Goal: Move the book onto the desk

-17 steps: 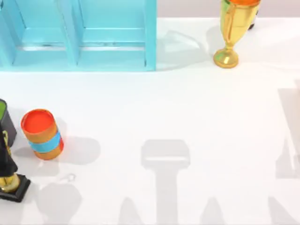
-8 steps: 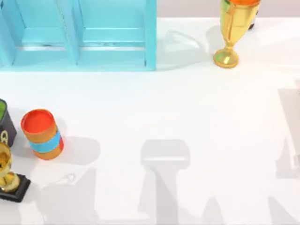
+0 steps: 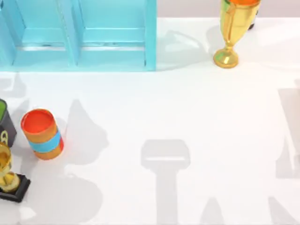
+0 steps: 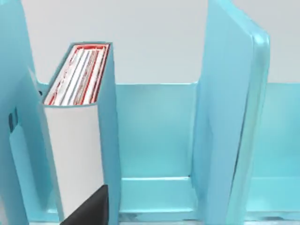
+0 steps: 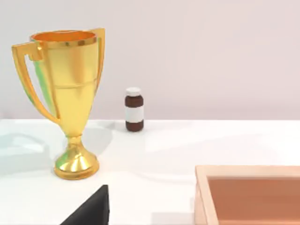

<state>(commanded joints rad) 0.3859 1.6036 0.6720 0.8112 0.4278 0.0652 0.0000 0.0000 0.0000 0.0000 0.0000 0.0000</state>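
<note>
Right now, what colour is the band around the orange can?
Light blue; the band around the orange can shows best in the top view.

left pincer: dark tip at frame edge | right pincer: same

desk, shelf unit, can, trophy

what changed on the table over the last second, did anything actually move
In the top view no object shifted. Near the small gold trophy at the left edge, a dark shape covering it a second ago is gone, and the shadows on the desk beside the orange can moved up toward the light-blue shelf unit. The tall gold trophy stayed put. Nothing was gripped or released.
</note>
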